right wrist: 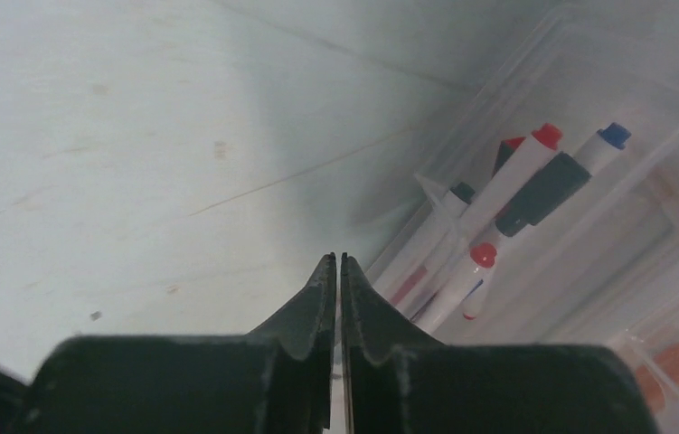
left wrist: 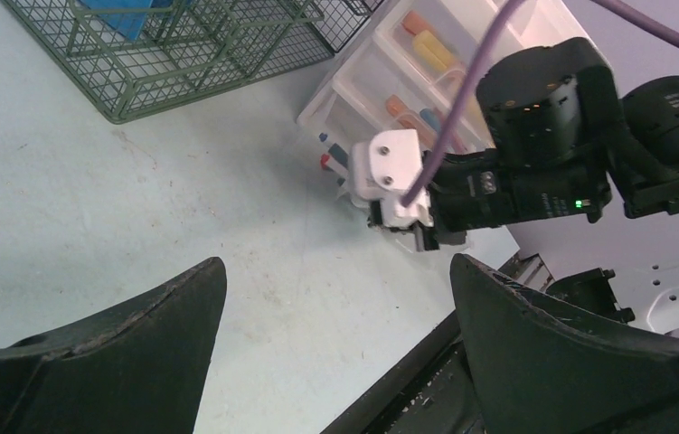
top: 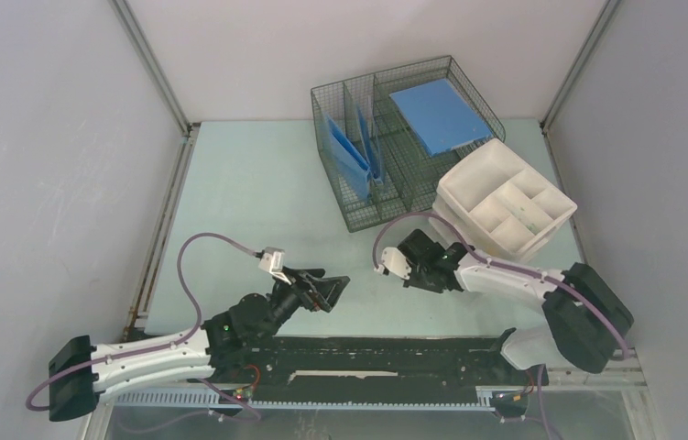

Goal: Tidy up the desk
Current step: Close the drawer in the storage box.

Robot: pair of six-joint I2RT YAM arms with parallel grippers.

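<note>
Standing here, I'd say the tidying looks close to finished. The pale green surface [top: 257,192] fills the enclosure from the arms out to the far wall, and I can see nothing loose on its open part.

At the far right sits a wire basket [top: 358,218]. Blue folders [top: 349,154] stand in its left slots and a flat blue folder [top: 439,115] rests across its right side. Just near-right of it a white divided tray [top: 457,186] sits tilted on top of a clear bin [left wrist: 353,86], which holds markers [right wrist: 507,190] and some orange pieces.

The right fingers [right wrist: 317,298] are pressed together on nothing, low over the surface just beside the bin's corner. The left fingers [top: 333,291] are spread wide and empty over the near middle.

What is left, I'd guess, is pushing in the bin's open bottom drawer of markers. I can't tell whether anything lies hidden behind the arms.
</note>
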